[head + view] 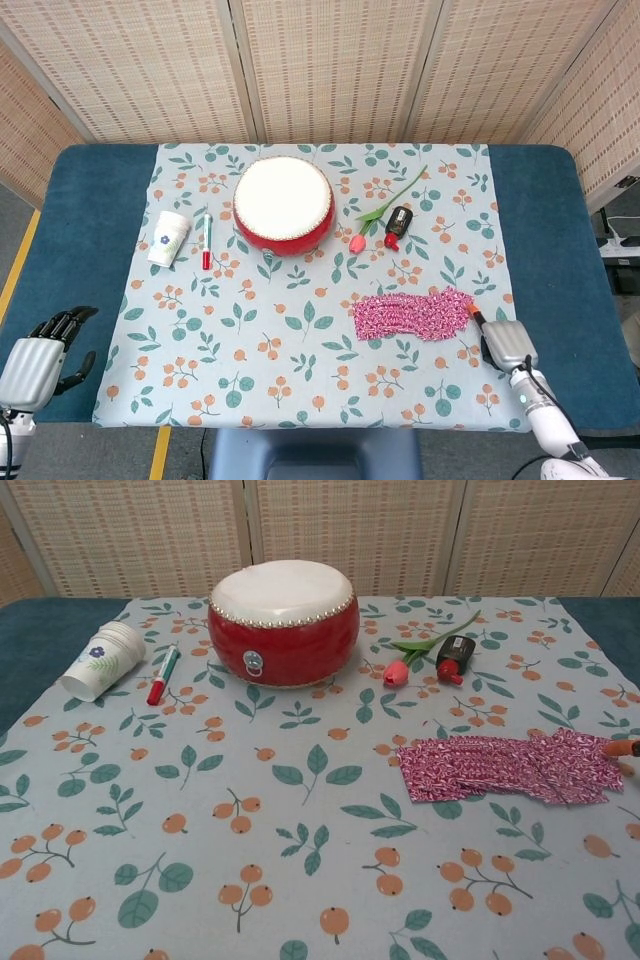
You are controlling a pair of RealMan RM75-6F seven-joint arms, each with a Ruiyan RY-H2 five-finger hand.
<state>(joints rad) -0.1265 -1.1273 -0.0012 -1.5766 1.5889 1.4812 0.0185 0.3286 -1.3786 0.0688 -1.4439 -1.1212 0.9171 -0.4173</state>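
A row of overlapping pink cards lies flat on the right of the floral tablecloth (pixel 270 350). My right hand (pixel 503 343) hovers just right of it. Its orange fingertip (pixel 472 311) (pixel 622 748) reaches the row's right end, and I cannot tell whether it touches. The hand holds nothing that I can see. My left hand (pixel 40 355) hangs off the near left corner with its dark fingers loosely apart and empty, far from every object.
A red drum (pixel 284 205) (pixel 284 620) with a white skin stands at the back centre. Left of it lie a paper cup (pixel 168 238) and a marker (pixel 207 241). Right of it lie a tulip (pixel 357 242) and a small black bottle (pixel 398 226). Woven screens stand behind the blue table (pixel 90 230).
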